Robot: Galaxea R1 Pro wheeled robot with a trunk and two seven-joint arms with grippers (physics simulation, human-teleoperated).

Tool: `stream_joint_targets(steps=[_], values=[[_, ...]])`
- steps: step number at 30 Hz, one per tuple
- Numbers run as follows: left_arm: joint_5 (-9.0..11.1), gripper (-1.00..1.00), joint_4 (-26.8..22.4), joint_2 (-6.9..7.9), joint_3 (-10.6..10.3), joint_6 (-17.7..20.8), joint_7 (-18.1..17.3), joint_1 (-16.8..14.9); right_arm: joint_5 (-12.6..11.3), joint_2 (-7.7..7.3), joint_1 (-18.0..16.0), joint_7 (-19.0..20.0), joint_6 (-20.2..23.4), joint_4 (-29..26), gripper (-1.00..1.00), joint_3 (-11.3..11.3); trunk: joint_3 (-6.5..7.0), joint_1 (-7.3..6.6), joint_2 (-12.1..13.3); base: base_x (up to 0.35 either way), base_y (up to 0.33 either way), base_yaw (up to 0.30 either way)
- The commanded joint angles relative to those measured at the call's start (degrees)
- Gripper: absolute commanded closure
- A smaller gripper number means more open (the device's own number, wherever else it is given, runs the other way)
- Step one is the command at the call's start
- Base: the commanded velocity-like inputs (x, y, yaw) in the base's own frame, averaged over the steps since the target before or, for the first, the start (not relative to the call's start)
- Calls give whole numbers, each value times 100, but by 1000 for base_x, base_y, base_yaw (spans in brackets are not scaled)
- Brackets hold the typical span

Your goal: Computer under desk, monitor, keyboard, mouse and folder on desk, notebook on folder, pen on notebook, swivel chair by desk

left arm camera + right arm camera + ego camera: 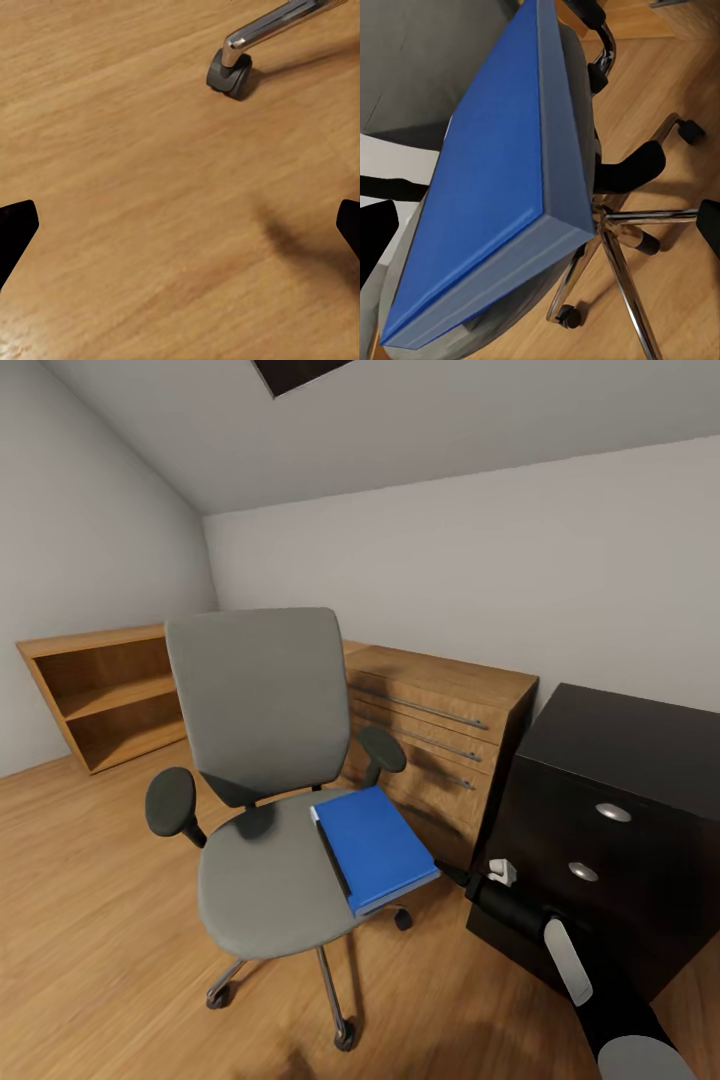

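The grey swivel chair [265, 760] stands in the middle of the wood floor. The bright-blue folder [375, 848] lies flat on the right side of its seat, one corner jutting over the seat edge. My right gripper [447, 873] reaches in low from the right, just short of that corner. In the right wrist view the folder [487, 187] looms close and the right gripper [540, 225] is open, its fingers wide apart at either side. My left gripper [180, 229] hangs open over bare floor near a chair caster [229, 73]. The desk's dark drawer unit [610, 860] is at the right.
A light-wood dresser [440, 730] stands against the back wall behind the chair, close to the drawer unit. A low open wooden shelf [105, 695] sits at the far left. The chair's chrome legs and casters [340, 1015] spread over the floor.
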Motion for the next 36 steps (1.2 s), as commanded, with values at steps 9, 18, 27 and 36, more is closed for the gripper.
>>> stream_joint_targets(steps=[9,18,27,36], values=[[35,-100,5,-11,-29,-54,17,-4,-28,1,-3,7,41,1,-100,-8,-77,87,-163,2,2,0],[35,-100,5,-7,-29,-44,26,-4,-23,1,-3,1,41,1,-100,-8,-113,131,-243,0,0,0],[35,-100,6,7,-29,-44,18,-4,-16,7,-3,-2,41,8,-100,-1,-113,131,-243,61,38,0],[35,-100,6,9,-29,-27,30,-4,-15,1,-3,2,8,9,-100,-7,-113,131,-243,73,44,0]])
